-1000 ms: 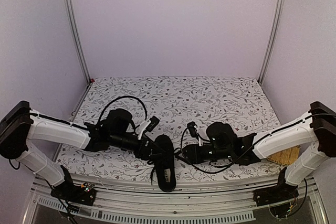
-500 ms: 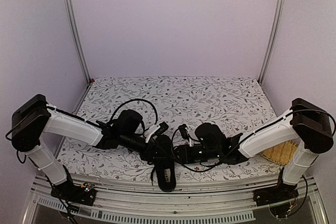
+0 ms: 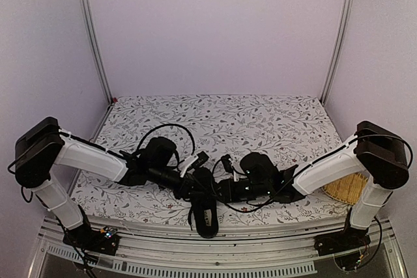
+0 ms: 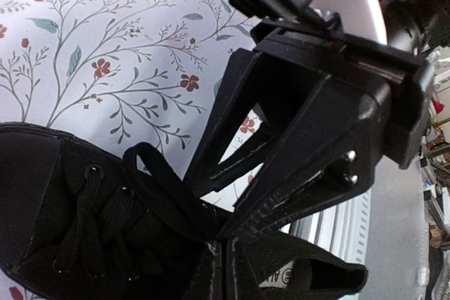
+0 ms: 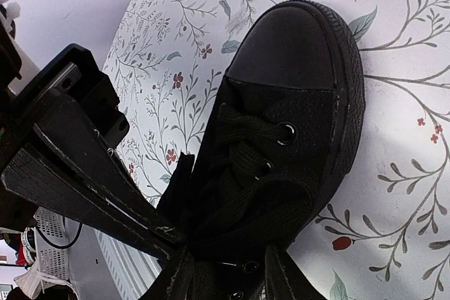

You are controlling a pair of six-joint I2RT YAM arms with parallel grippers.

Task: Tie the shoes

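ok so the black shoe (image 3: 204,214) sits sole down near the front edge of the floral table (image 3: 273,122), a bit left of center. Heel is toward the arm bases, toe cap (image 5: 288,40) toward the back wall, and the pale insole label (image 4: 283,277) shows inside the opening. Both arms reach in low from opposite sides & meet right over the laced part. L gripper (image 5: 170,239) comes in from the left w/ its fingers pressed tight together, tips down at the shoe's throat. A strand of lace (image 4: 151,163) arcs up off the eyelets toward those tips, but can't tell if it's actually pinched btwn them, it's all black on black. R gripper (image 5: 226,261) comes from the other side w/ its fingers (image 5: 281,280) partway apart, straddling the eyelet rows near the tongue. Whether they're squeezing anything, can't tell from these views. The two grippers' tips are just beside each other, maybe touching. There's also a tan woven thing (image 3: 348,193) at the table's right edge by the R arm, well apart from the shoe.
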